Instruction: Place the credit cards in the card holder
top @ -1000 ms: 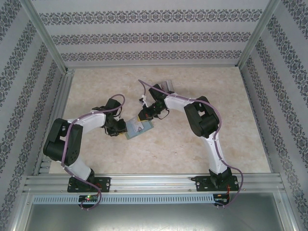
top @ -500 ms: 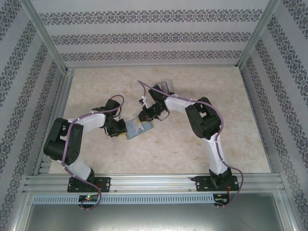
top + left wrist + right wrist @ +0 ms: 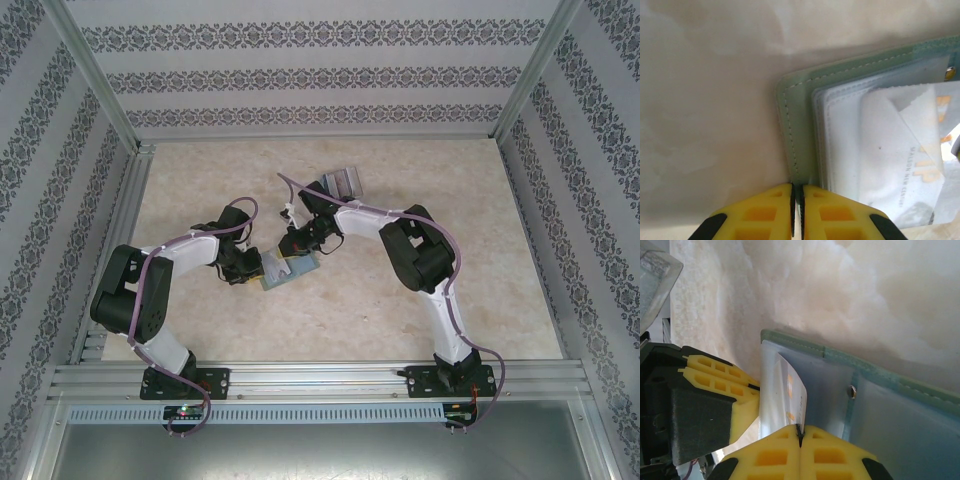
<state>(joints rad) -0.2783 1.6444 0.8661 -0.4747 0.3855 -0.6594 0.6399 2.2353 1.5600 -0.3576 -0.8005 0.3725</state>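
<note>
The left pincer [image 3: 797,195] clamps the card holder [image 3: 797,125] edge, steadying it open; opposite, the right pincer [image 3: 800,430] pinches 1 credit card [image 3: 790,390], apparently to feed a sleeve.

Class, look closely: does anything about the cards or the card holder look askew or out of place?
Yes. The white card pinched by the right gripper lies skewed across the open card holder, its edges not square with the clear pockets. No damage shows.

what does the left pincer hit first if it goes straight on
The card holder: its green stitched edge sits right at the tips of the left pincer, seemingly pinched, though depth is unclear.
</note>
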